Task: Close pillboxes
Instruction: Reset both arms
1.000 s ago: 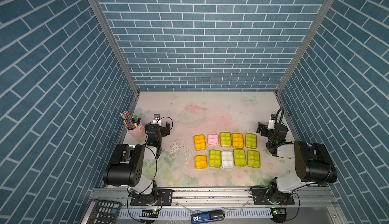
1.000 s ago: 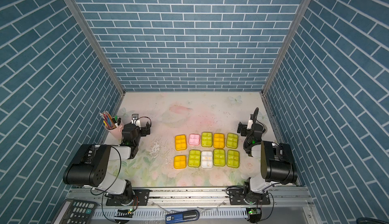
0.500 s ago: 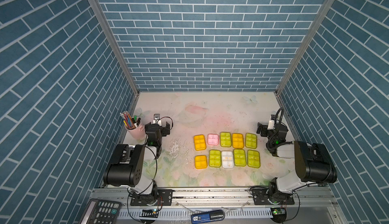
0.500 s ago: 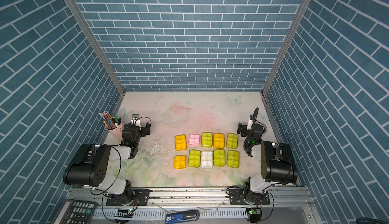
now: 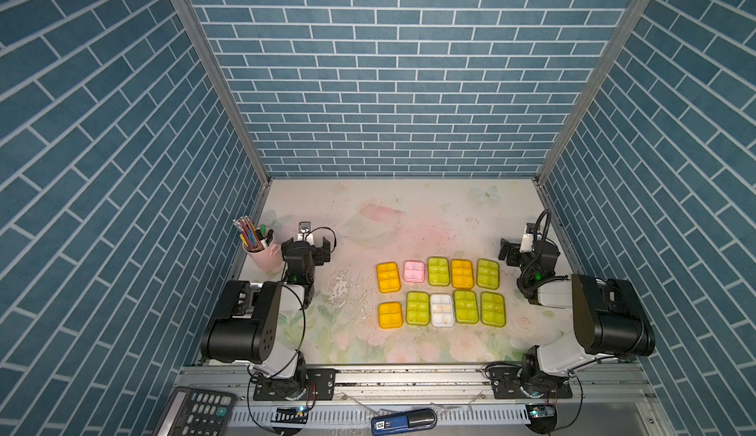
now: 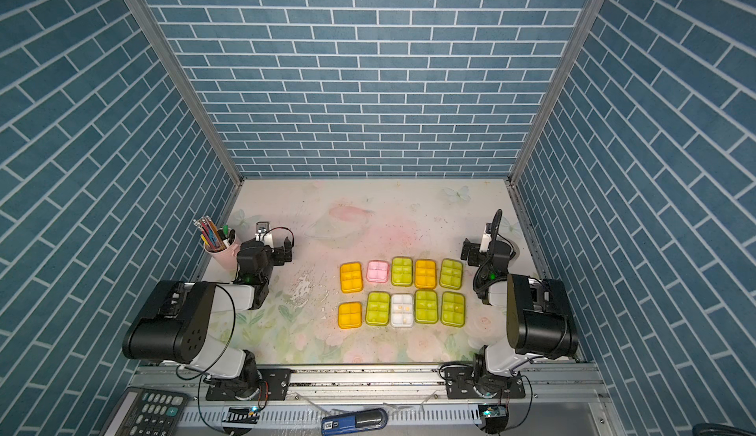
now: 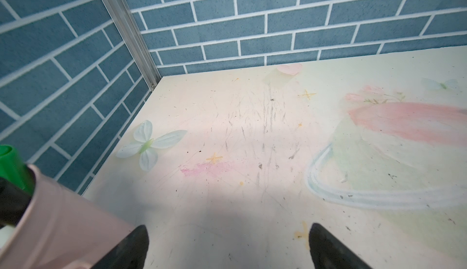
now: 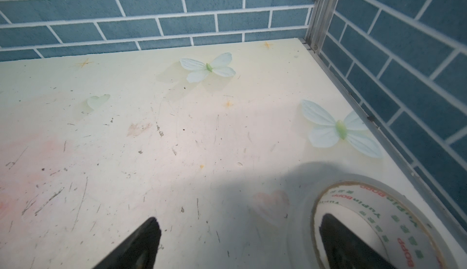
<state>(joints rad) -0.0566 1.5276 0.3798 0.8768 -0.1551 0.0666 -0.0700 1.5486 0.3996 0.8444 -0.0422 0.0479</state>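
Several pillboxes lie in two rows right of the table's middle in both top views, none in the wrist views. The far row runs from an orange pillbox (image 5: 388,277) past a pink pillbox (image 5: 415,271) to a yellow-green pillbox (image 5: 488,273). The near row holds a clear-lidded pillbox (image 6: 401,310) among orange and green ones. From above their lids look flat on the trays. My left gripper (image 5: 315,245) (image 7: 228,247) rests open at the left side, empty. My right gripper (image 5: 513,252) (image 8: 240,242) stands open just right of the far row, holding nothing.
A pink pencil cup (image 5: 262,252) (image 7: 63,217) stands right beside the left gripper. A clear tape roll (image 8: 379,224) lies under one right finger, by the right wall. A black calculator (image 5: 196,413) and a blue device (image 5: 403,419) sit off the table's front rail.
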